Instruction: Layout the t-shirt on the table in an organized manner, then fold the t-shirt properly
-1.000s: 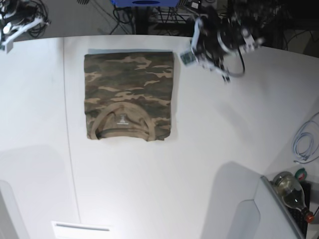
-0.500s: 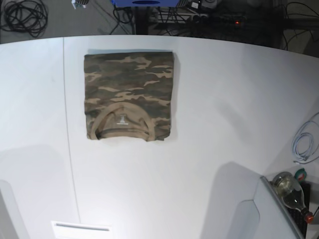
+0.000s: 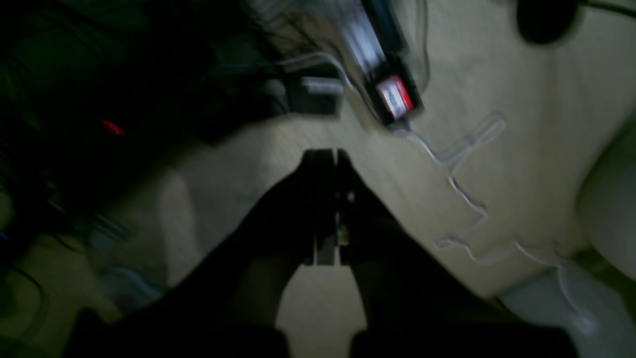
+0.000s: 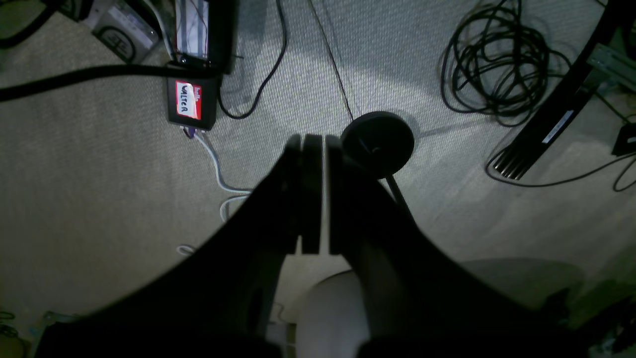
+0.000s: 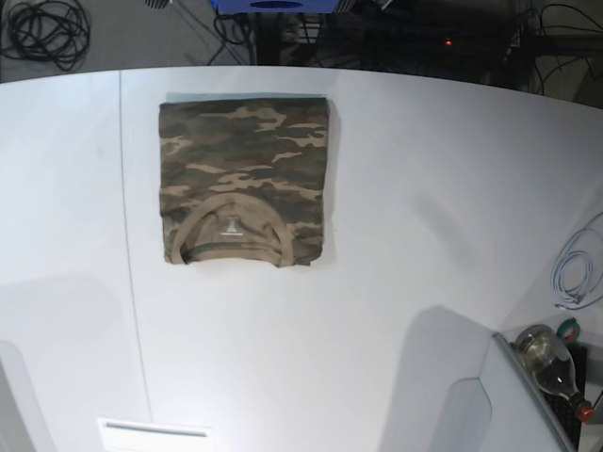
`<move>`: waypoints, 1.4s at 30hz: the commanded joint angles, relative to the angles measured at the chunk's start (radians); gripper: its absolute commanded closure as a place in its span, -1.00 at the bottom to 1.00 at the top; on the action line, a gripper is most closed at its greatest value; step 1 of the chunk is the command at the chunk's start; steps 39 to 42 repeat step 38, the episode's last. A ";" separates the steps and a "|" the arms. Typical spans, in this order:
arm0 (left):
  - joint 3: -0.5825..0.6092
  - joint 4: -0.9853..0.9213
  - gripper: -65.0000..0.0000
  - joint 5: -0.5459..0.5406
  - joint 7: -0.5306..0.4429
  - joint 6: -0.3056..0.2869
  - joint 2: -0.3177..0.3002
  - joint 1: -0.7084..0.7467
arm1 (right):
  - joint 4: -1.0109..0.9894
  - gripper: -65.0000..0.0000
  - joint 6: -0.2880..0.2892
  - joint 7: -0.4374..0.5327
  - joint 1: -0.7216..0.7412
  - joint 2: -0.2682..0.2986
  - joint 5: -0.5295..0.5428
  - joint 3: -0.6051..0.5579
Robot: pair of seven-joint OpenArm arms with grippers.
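Observation:
The camouflage t-shirt (image 5: 245, 179) lies folded into a neat rectangle on the white table (image 5: 424, 226), toward the far left, its tan collar and small label facing the near side. Neither arm shows in the base view. My left gripper (image 3: 326, 155) is shut with nothing in it and hangs over carpeted floor, away from the table. In the right wrist view my right gripper (image 4: 314, 139) is likewise shut and empty, also above the floor. Neither wrist view shows the shirt.
A seam line (image 5: 127, 235) runs down the table's left part. A glass bottle (image 5: 551, 363) and a coiled pale cable (image 5: 575, 273) sit off the table's right edge. Black cable coils (image 4: 497, 69), a labelled black box (image 4: 191, 102) and a round black foot (image 4: 377, 144) lie on the floor.
One second ago both arms showed at the table's far edge in the base view; they have since swung back out of that view. The shirt has not moved.

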 commanded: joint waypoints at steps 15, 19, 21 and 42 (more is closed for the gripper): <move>-0.010 -0.006 1.00 -0.004 0.008 0.027 0.025 -0.010 | 0.026 0.94 -0.007 0.001 0.023 0.076 0.002 0.004; -0.008 -0.017 1.00 -0.004 0.008 0.027 0.024 -0.005 | 0.024 0.94 -0.007 0.001 0.023 0.079 0.002 -0.002; -0.008 -0.055 1.00 -0.004 0.008 0.027 0.025 -0.010 | 0.027 0.94 -0.006 0.001 0.025 0.073 0.002 -0.002; -0.008 -0.064 1.00 -0.004 0.008 0.027 0.031 -0.015 | 0.032 0.94 -0.003 0.001 0.072 0.053 -0.003 -0.005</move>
